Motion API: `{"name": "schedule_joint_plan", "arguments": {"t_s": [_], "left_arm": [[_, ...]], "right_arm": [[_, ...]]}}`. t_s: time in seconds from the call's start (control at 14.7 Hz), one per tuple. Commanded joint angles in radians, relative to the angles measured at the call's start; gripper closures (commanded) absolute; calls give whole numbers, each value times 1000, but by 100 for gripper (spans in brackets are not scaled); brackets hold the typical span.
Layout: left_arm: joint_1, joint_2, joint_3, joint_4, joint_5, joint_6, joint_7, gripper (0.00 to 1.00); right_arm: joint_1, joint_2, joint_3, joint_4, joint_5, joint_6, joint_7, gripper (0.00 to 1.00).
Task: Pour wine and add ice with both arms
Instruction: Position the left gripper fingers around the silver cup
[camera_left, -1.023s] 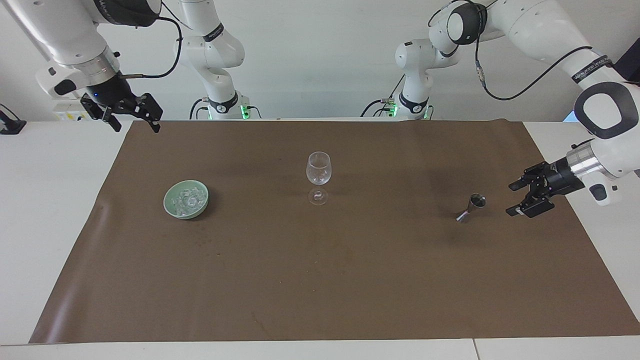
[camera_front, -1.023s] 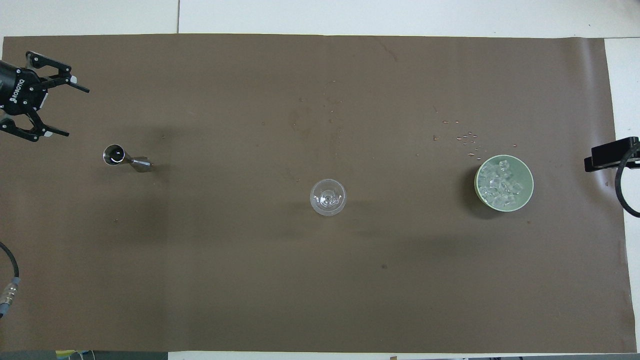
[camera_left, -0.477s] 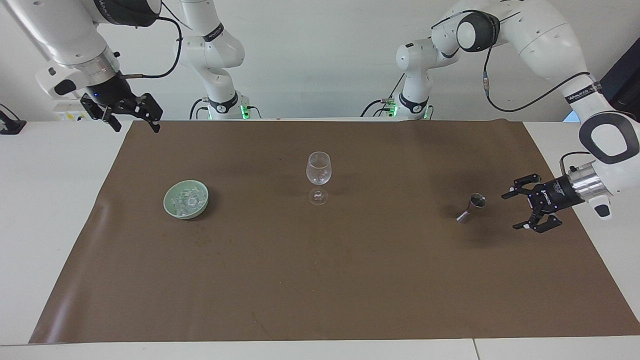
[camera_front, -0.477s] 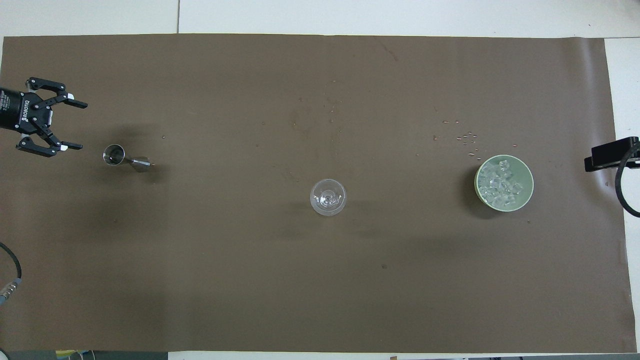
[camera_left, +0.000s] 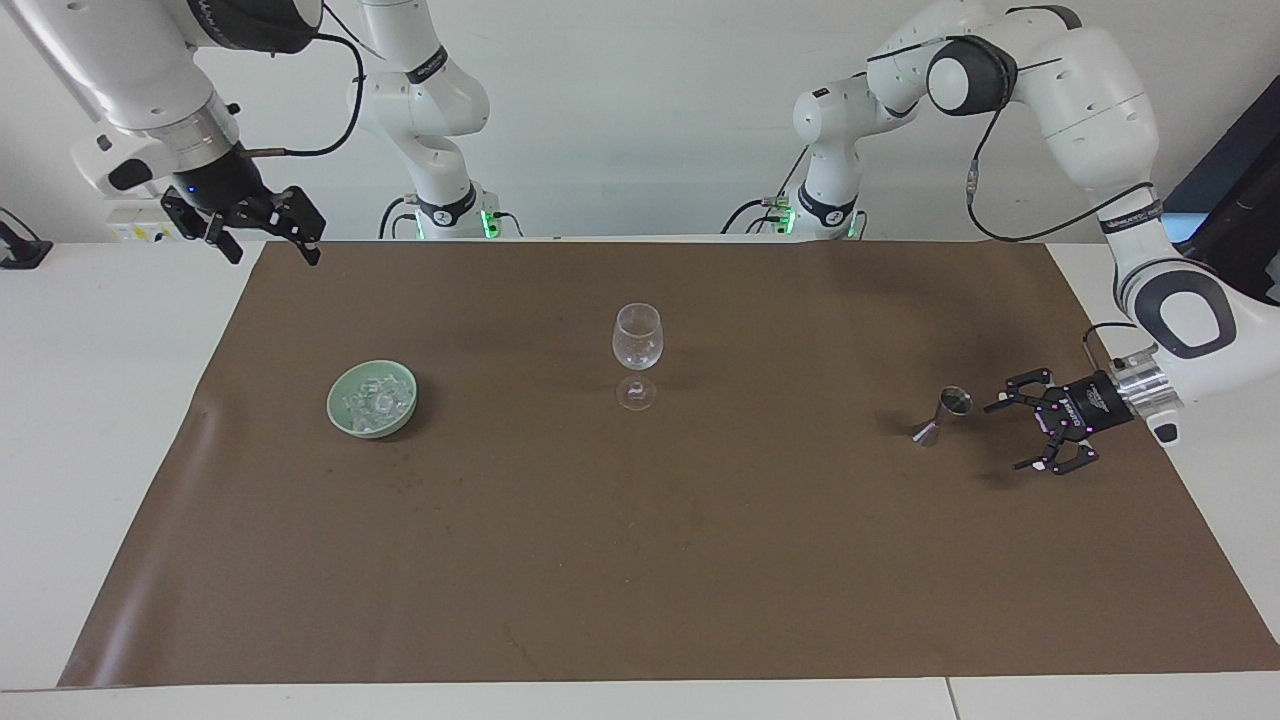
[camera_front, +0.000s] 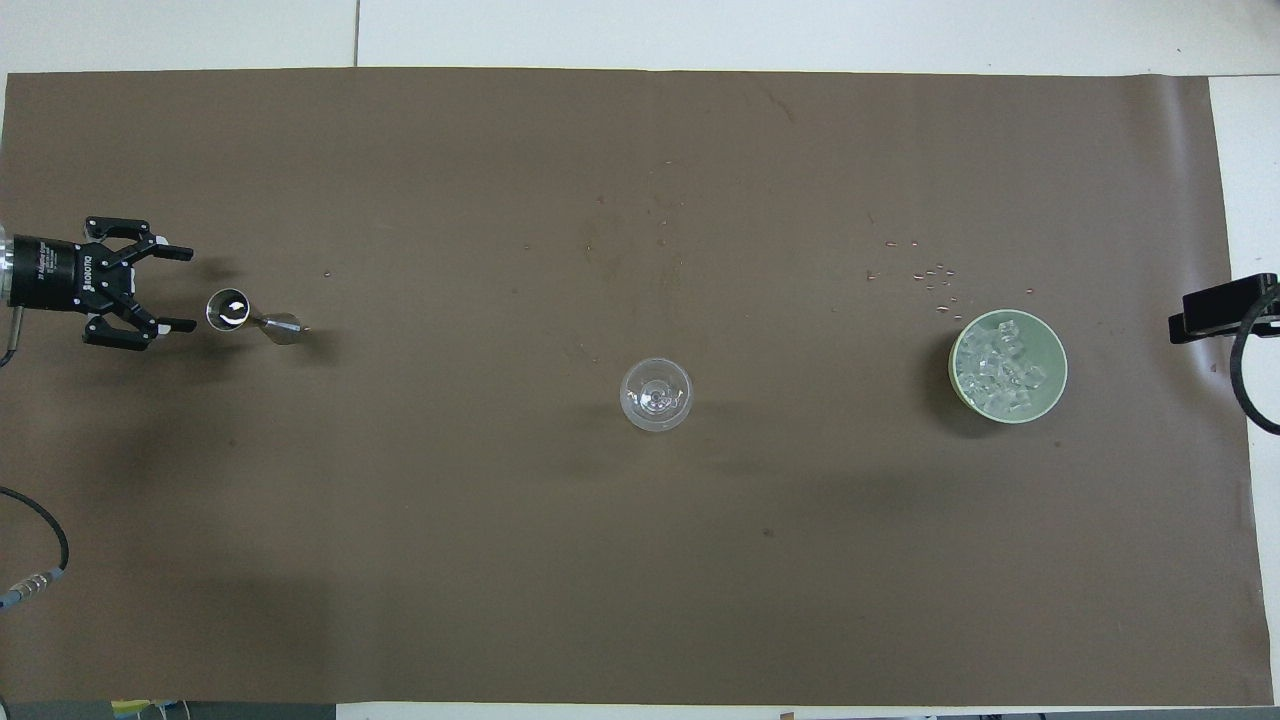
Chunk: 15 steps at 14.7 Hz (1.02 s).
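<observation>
now the left gripper (camera_left: 1020, 435) (camera_front: 180, 290) sits low at the left arm's end of the mat (camera_left: 700, 560) (camera_front: 640, 560), fingers spread apart, just beside the jigger (camera_left: 945, 414) (camera_front: 250, 316) and not touching it. the jigger stands upright, its long axis vertical, mouth up. mid-mat stands the glass (camera_left: 637, 352) (camera_front: 656, 394), also upright. the ice (camera_left: 376, 401) (camera_front: 1000, 370) is heaped in the bowl (camera_left: 345, 420) (camera_front: 1055, 345) toward the right arm's end. the right gripper (camera_left: 268, 232) waits, fingers apart, over the mat's corner nearest the right arm's base.
</observation>
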Motion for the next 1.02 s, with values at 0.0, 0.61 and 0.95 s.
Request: {"name": "schedule_joint_plan", "arguments": {"t_s": [0.0,0.61,0.95], "left_arm": [[34,-90,-3,-188,-115,48,79,0],[48,-202,-4,-412,-285,57,282,0],[21,-193,-6,-399,-308,94,292,0]], "right_arm": [[-8,-7,3,2,3,-21,-18,0],[-9,-7,3,2,3,-21,-18,0],[-9,-7,3,2,3,-21,-18,0]]}}
